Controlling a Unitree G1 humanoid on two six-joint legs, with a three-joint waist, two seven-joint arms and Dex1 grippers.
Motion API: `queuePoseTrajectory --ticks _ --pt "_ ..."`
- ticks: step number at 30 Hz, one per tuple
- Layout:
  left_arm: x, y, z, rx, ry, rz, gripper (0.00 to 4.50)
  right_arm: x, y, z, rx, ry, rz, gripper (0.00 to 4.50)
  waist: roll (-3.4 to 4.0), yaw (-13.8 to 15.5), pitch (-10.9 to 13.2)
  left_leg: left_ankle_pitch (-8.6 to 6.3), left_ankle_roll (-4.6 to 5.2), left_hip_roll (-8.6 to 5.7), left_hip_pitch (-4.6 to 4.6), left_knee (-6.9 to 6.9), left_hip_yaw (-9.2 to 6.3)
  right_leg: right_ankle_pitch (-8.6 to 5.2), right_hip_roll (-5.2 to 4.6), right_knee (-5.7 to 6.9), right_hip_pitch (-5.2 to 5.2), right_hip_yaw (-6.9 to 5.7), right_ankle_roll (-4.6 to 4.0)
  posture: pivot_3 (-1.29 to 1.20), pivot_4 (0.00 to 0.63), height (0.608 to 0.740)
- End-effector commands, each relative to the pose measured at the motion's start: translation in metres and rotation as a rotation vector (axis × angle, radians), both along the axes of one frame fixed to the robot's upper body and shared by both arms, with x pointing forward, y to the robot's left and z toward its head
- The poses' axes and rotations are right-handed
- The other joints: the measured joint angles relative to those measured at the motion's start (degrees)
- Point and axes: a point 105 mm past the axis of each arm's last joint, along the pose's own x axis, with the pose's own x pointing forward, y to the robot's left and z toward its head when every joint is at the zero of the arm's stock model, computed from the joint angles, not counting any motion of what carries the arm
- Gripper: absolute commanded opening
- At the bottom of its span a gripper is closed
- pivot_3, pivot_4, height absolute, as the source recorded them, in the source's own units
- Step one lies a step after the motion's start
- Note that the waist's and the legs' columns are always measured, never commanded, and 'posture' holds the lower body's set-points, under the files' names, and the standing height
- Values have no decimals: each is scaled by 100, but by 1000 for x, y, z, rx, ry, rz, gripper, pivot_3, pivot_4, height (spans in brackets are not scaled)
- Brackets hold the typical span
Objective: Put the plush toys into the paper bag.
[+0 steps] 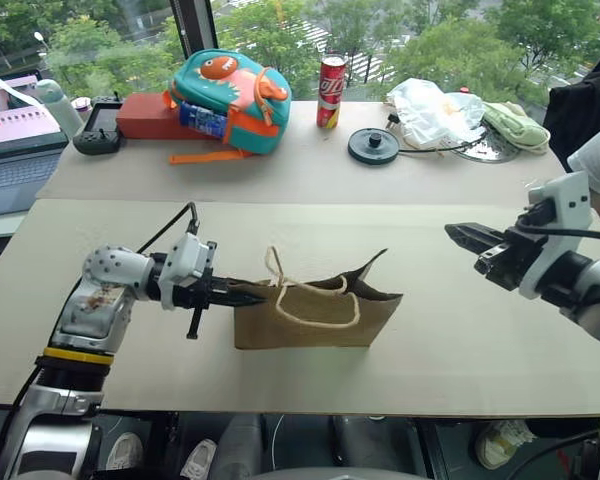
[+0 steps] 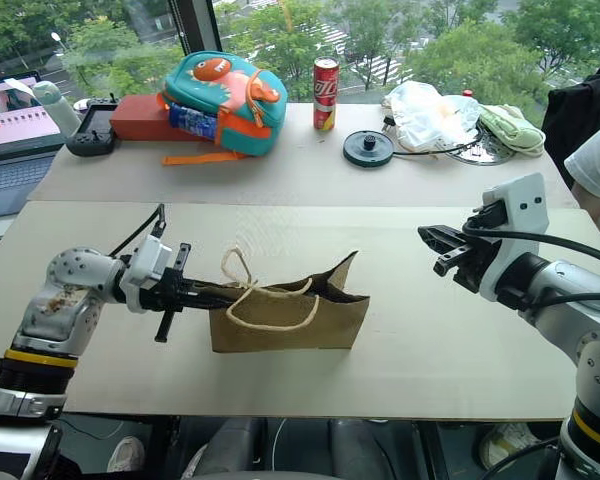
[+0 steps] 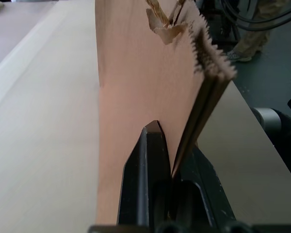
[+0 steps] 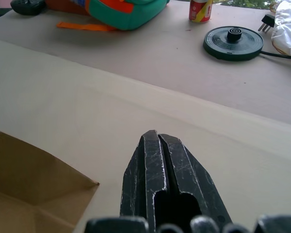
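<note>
One paper bag (image 1: 315, 315) stands on the near part of the counter (image 1: 280, 230), a little left of the middle, its mouth up and its tan cord handles (image 1: 310, 300) draped over the near face. The right end of its rim rises to a point; the left end is pinched flat. My left jaws (image 1: 248, 296) are clamped on that left edge, and in my left wrist view the brown paper wall (image 3: 136, 97) runs up between my two black fingers (image 3: 153, 160), its sawtooth rim beside them. That arm reaches in level from the left. I cannot see the plush toys in any of my views.

My right jaws (image 1: 460, 235) are pressed together on nothing, held above the counter well to the right of the bag and pointing left. In my right wrist view a corner of the bag (image 4: 34, 189) shows near them, apart from my fingertips.

On the far part of the counter, from left to right: a laptop (image 1: 15, 130), a black controller (image 1: 98, 135), a red box (image 1: 150, 115), a teal and orange backpack (image 1: 230, 100) with a fish face, a red can (image 1: 331, 90), a round black base (image 1: 373, 146) with a cord, a white plastic bag (image 1: 435, 110) and a pale green cloth (image 1: 515, 125). A person's white sleeve (image 1: 598, 160) shows at the far right edge.
</note>
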Motion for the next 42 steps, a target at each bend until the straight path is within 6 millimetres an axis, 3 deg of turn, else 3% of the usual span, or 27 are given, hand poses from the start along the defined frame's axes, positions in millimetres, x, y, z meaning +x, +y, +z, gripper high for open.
queuePoseTrajectory --ticks 1,3,9,17,22,29,42 --pt "6 1 2 15 -44 28 335 -1 3 13 -16 -55 23 0 0 2 0 0 0 0 0 1 0 0 1 0 0 0 0 0 150 739" --pt "6 2 3 21 -40 23 750 0 3 11 -28 -45 24 0 0 0 0 0 0 0 2 1 0 0 0 0 1 0 0 0 150 739" --pt "4 9 20 43 14 4 2814 -1 3 10 -40 -41 50 0 0 -7 0 0 0 0 1 0 0 0 1 0 0 -1 0 0 150 739" --pt "-5 25 67 64 125 36 2814 -19 8 14 -114 -53 232 0 -1 -12 0 0 0 2 1 -2 0 -8 2 -1 0 -2 13 0 150 739" --pt "-16 43 82 98 218 53 2814 -50 21 19 -152 -81 491 0 -1 -19 2 0 1 4 1 -3 0 -24 3 0 -2 -3 40 0 150 739" --pt "-23 49 101 102 237 63 2814 -64 24 34 -131 -136 655 0 -5 -14 10 -1 0 7 39 -2 3 -31 4 -2 34 -4 43 0 150 739" --pt "-20 42 101 65 189 113 2814 -64 34 32 -150 -147 705 0 -9 -6 15 -2 1 7 56 -3 2 -38 3 -3 54 -5 39 0 150 739"
